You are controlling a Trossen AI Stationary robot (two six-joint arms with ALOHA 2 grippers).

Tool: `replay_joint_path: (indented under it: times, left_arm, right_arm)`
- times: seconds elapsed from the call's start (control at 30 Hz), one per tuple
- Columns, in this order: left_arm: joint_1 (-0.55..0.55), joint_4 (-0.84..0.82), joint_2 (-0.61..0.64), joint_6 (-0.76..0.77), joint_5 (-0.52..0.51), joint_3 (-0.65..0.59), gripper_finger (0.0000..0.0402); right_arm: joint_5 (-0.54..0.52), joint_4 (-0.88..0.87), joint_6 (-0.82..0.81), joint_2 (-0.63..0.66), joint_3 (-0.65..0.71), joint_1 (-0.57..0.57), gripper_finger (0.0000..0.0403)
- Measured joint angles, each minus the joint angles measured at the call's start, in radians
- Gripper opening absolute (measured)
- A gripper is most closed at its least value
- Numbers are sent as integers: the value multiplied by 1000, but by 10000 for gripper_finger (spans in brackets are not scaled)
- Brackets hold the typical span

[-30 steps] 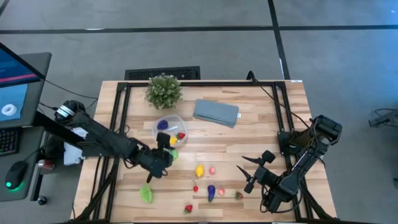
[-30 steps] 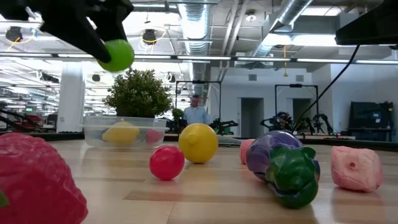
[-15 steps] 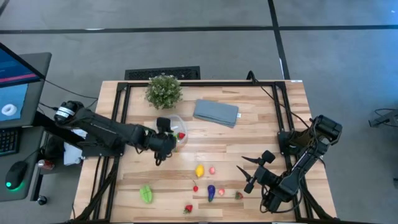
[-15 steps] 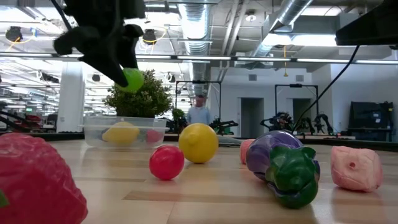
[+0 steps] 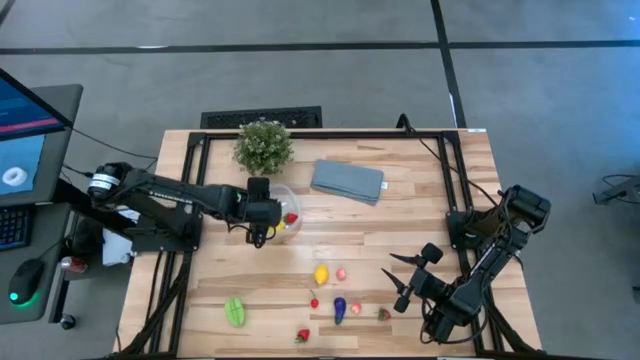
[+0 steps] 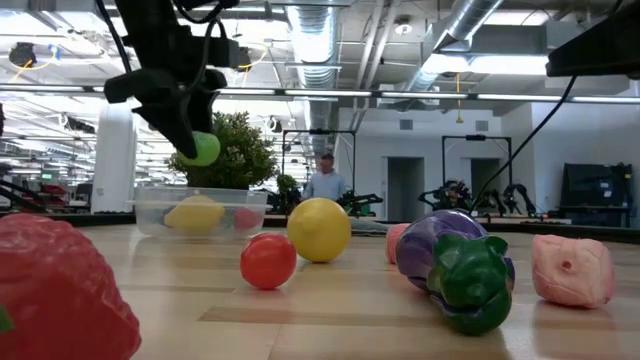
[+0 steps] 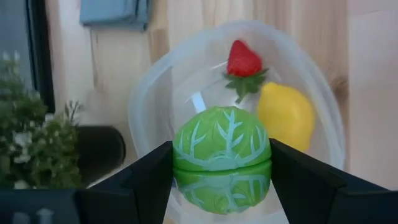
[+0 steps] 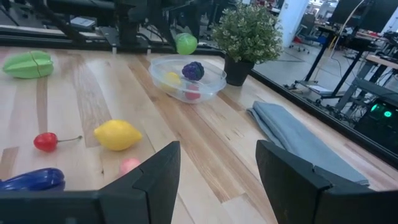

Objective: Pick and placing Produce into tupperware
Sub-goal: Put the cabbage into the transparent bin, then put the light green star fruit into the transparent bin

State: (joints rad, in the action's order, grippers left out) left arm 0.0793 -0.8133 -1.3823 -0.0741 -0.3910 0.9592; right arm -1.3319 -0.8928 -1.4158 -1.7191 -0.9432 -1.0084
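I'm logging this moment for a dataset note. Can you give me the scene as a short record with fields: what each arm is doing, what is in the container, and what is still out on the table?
left pincer: shut on green cabbage, held above the tupperware
right pincer: open, empty, waiting near the table's right front
in tupperware: strawberry, lemon, purple piece
still on table: yellow lemon, cherry, purple eggplant, green leafy piece
other things: potted plant, folded cloth
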Motion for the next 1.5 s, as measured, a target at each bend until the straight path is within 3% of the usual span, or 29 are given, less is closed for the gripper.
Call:
replay_joint_path:
  times: [0.37,0.87,1.5]
  left_arm:
    - [-65,5,-10,24,97,-62,233]
    - [-68,72,-10,20,125,-130,234]
    - [-68,92,-10,8,116,-104,303]
  right_arm:
    - [0,0,0,0,0,1,234]
    - [0,0,0,0,0,3,234]
    - [0,0,0,0,0,3,234]
